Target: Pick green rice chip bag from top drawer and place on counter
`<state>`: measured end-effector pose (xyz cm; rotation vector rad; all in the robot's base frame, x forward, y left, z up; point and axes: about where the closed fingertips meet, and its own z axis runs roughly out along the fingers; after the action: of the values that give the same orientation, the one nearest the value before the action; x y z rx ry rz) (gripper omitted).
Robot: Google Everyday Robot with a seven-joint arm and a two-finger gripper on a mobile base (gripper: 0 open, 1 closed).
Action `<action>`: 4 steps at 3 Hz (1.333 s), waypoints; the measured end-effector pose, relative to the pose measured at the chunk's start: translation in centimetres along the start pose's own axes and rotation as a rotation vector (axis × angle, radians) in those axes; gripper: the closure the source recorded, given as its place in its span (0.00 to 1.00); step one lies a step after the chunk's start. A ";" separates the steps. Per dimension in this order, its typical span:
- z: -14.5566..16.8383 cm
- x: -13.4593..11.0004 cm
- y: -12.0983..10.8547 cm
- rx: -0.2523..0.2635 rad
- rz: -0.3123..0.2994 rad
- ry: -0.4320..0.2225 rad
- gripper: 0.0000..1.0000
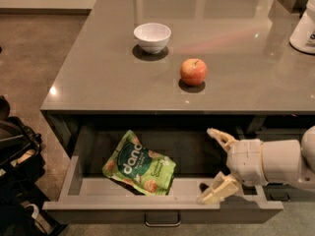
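Observation:
The green rice chip bag (pixel 139 169) lies flat in the left half of the open top drawer (pixel 162 210), label up. My gripper (pixel 213 165) hangs over the right half of the drawer, to the right of the bag and apart from it. Its two cream fingers are spread wide, one (pixel 220 137) up near the counter edge, one (pixel 218 190) down near the drawer front, with nothing between them. The grey-brown counter (pixel 98 73) spreads above the drawer.
A white bowl (pixel 152 37) and a red apple (pixel 193 72) stand on the counter. A white appliance base (pixel 305 31) sits at the far right edge. Dark bags (pixel 15 156) lie on the floor left of the drawer. The drawer's metal handle (pixel 162 222) faces front.

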<state>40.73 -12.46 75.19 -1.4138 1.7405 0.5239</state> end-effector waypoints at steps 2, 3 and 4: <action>0.1 0.3 0.5 0.019 0.019 -0.007 0.00; 1.8 1.4 1.2 0.071 0.052 -0.091 0.00; 5.2 1.2 -0.5 0.080 -0.019 -0.230 0.00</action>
<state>42.84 -9.41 71.31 -1.2614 1.5458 0.5765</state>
